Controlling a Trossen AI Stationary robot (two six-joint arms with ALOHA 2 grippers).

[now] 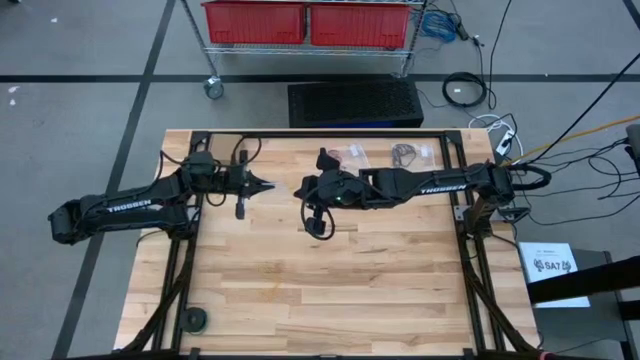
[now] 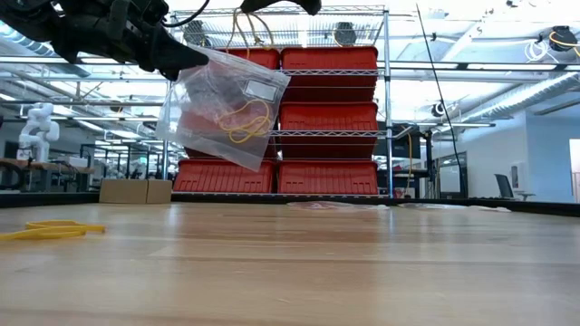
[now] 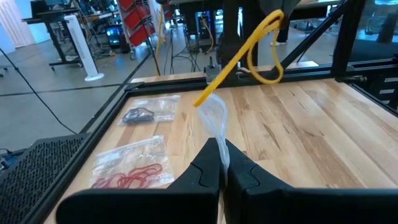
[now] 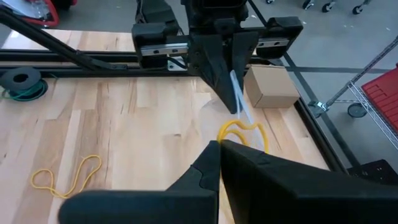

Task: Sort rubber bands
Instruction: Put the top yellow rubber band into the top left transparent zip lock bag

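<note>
My left gripper (image 1: pixel 268 185) is shut on a clear plastic bag (image 2: pixel 222 109) that hangs above the middle of the table with yellow rubber bands inside. My right gripper (image 1: pixel 300 188) faces it from the right, slightly higher, shut on one yellow rubber band (image 3: pixel 242 50). That band runs from the bag's mouth up to the right fingers. In the right wrist view the bag (image 4: pixel 239 102) hangs from the left gripper just beyond my right fingertips. One loose yellow rubber band (image 4: pixel 65 177) lies flat on the wood. My left gripper pinches the clear bag's top edge (image 3: pixel 217 140) between its two fingers, coming nearly level from the table's left. The bag hangs tilted below the fingers, lifted clear of the table. My right gripper holds the yellow band at its fingertips, slanting down from the right; the fingers hide the exact spot. A slack loop (image 4: pixel 244 132) shows beyond them. The band's other end (image 3: pixel 202 101) is drawn straight to the bag's mouth.
Two more clear bags lie at the table's far edge, one with red bands (image 3: pixel 130 169) and one with dark bands (image 3: pixel 146 113). A spool of green line sits near the front left corner. Bare wood lies below both grippers.
</note>
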